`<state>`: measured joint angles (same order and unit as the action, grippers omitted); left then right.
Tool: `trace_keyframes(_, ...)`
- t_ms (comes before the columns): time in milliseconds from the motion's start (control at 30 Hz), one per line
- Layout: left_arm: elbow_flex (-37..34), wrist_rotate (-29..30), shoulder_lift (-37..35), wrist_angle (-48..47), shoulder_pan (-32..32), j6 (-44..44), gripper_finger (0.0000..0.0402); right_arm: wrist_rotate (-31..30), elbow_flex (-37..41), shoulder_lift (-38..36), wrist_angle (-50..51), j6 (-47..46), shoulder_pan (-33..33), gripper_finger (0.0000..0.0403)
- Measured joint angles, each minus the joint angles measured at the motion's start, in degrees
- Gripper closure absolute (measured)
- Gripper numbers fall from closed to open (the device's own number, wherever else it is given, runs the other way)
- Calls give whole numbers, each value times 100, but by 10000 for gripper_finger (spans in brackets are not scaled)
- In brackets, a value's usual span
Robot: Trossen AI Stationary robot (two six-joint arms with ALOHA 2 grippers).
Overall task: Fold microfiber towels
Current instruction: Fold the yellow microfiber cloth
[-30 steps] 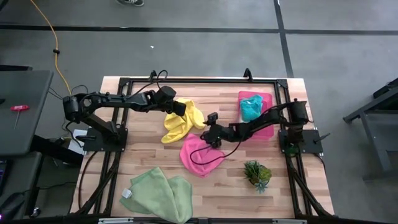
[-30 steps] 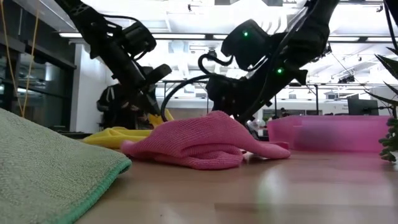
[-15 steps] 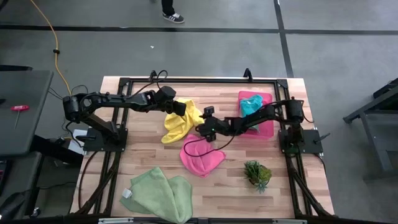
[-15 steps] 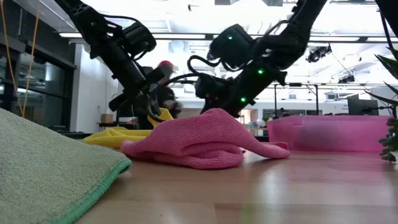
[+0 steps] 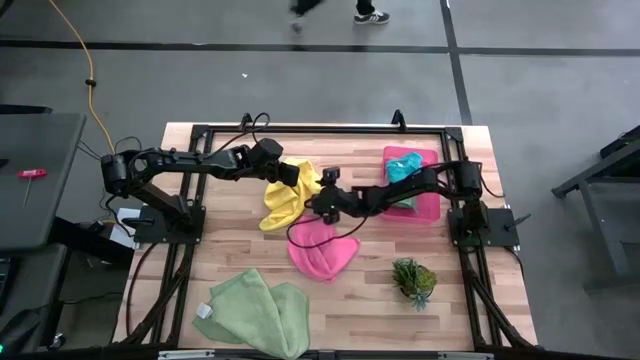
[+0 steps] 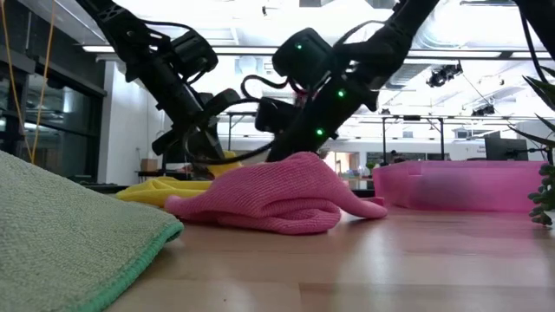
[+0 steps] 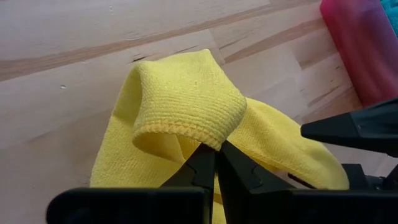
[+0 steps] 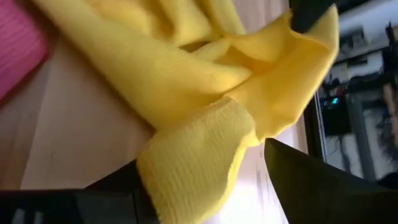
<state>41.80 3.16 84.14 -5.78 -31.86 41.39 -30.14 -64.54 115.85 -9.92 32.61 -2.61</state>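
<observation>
A yellow towel [image 5: 284, 206] lies crumpled on the wood at the table's middle far part, and my left gripper [image 5: 296, 174] is shut on its far end. My right gripper [image 5: 318, 196] stands open at the towel's right side, a hemmed yellow corner [image 8: 194, 163] between its fingers. A hot pink towel [image 5: 322, 250] lies bunched just nearer. A pale green towel lies at the near left. A teal towel [image 5: 404, 172] sits in the pink tray [image 5: 428, 205]. My left gripper pinches a folded-over hemmed corner [image 7: 200, 134] of the yellow towel between its two fingers, slanting down from the table's left. The corner stands up past the fingertips; the rest of the towel lies slack on the table. My right gripper: I cannot tell whether its fingers touch the yellow corner.
A small spiky green plant [image 5: 413, 279] stands at the near right. The pink tray is at the far right, beside the right arm. A black frame [image 5: 300, 130] runs along the table's edges. Bare wood [image 5: 225, 235] shows left of the pink towel.
My right gripper has moved from above the pink towel toward the table's far left, up to the yellow towel's right side, staying open. The left gripper has kept its hold and place.
</observation>
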Motion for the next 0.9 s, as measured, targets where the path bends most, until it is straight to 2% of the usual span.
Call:
trace_keyframes(133, 0, 7, 0, 0, 0, 0, 400, -58, -254, 0, 447, -695, 0, 187)
trace_keyframes(333, 0, 10, 0, 0, 0, -50, 400, -127, -682, -2, 1351, -1570, 0, 269)
trace_keyframes(500, 0, 9, 0, 0, -7, -63, 400, 253, -1114, -11, 2426, -2031, -9, 320)
trace_keyframes(633, 0, 9, 0, 2, -41, -63, 400, 881, -1206, -188, 2889, -2429, -50, 339)
trace_keyframes(900, 0, 17, 0, 7, -81, -61, 400, 1181, -1180, -645, 3197, -2900, -192, 346)
